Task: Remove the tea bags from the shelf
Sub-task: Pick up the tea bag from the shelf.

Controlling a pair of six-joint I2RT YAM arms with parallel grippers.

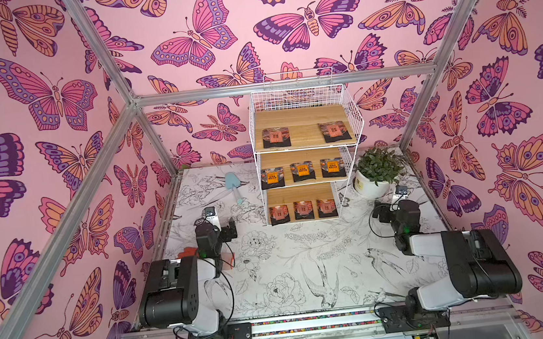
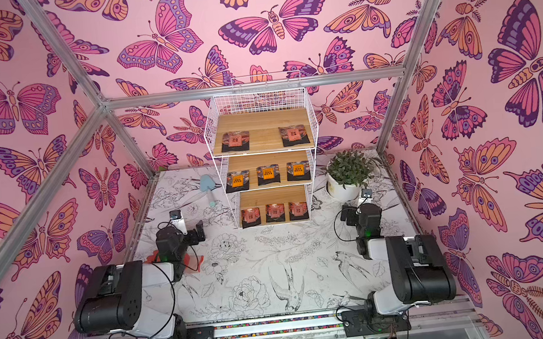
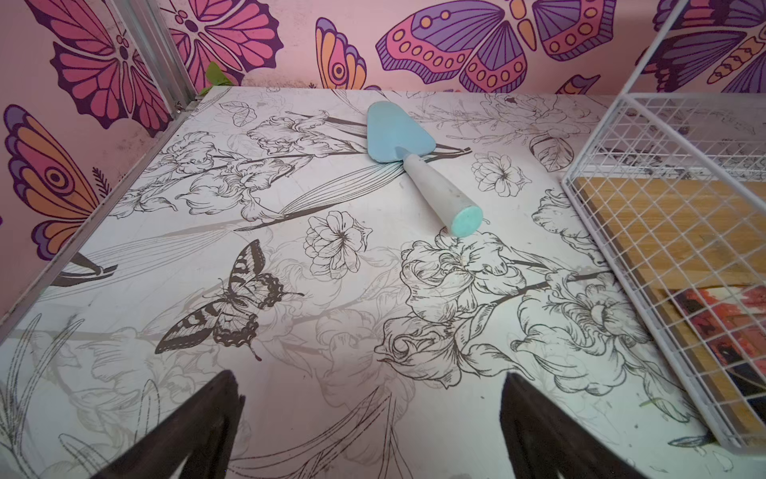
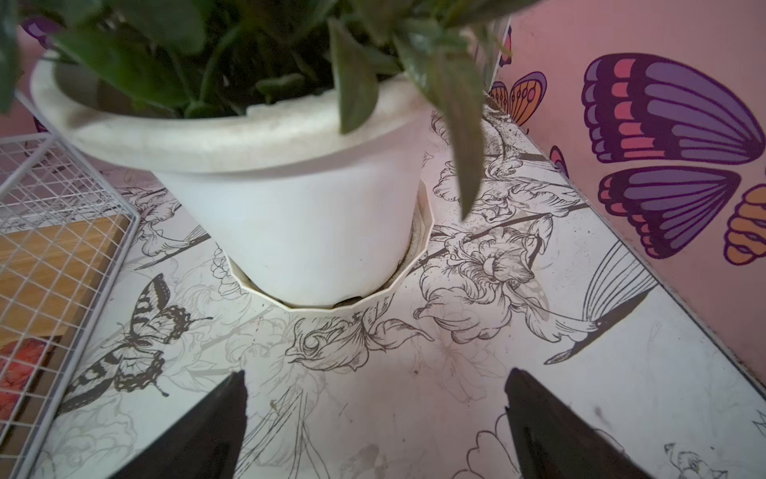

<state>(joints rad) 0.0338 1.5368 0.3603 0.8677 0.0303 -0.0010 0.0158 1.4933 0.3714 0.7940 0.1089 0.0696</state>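
All eight tea bags (image 1: 303,210) lie flat on the shelf (image 1: 299,116), three on its lowest board (image 1: 299,193). That row sits between your left tool (image 3: 369,398) and right tool (image 4: 375,394), both spread wide and empty, neither clearly nearer.

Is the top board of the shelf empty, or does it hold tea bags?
Not empty. Two tea bags lie flat on the top board of the shelf, one near each front corner.
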